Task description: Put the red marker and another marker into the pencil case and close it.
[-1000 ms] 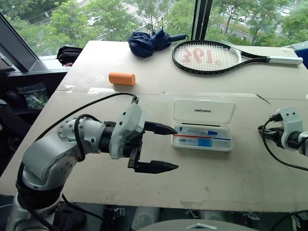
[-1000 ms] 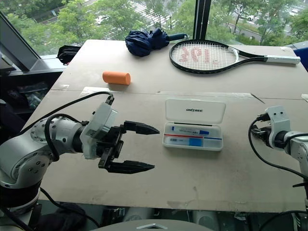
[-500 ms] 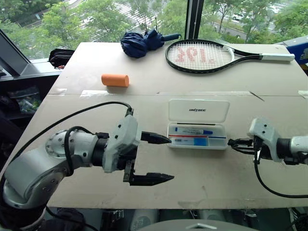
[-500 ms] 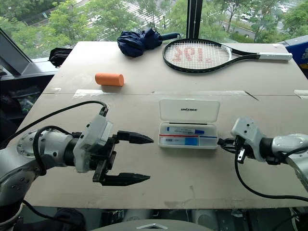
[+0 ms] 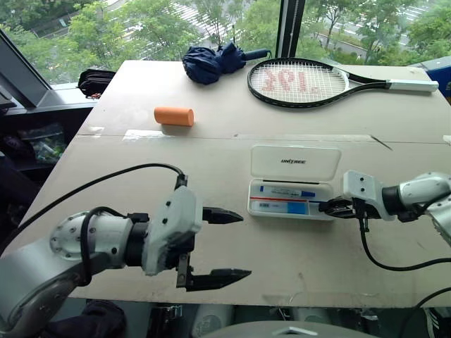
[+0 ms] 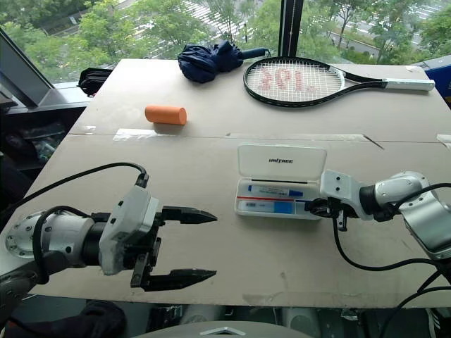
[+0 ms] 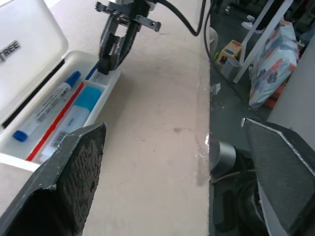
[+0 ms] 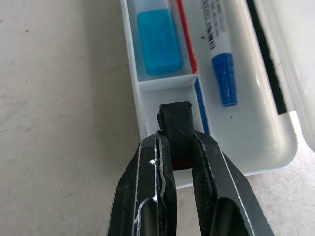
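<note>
Two arms low, right gripper [image 8: 174, 147] at pencil case [image 5: 290, 184]

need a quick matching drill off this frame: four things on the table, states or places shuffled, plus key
1. pencil case
2. left gripper
3. right gripper
4. tennis racket

A. jaws wide apart, nothing between them
B. lid up
C. far side of the table, beside the folded umbrella
D. shut on a small dark piece over the case's end compartment

Pairs: 1-B, 2-A, 3-D, 4-C

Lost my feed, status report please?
Left hand open, clear of case. Right hand shut on small dark object over the open pencil case. Nothing in the way.
</note>
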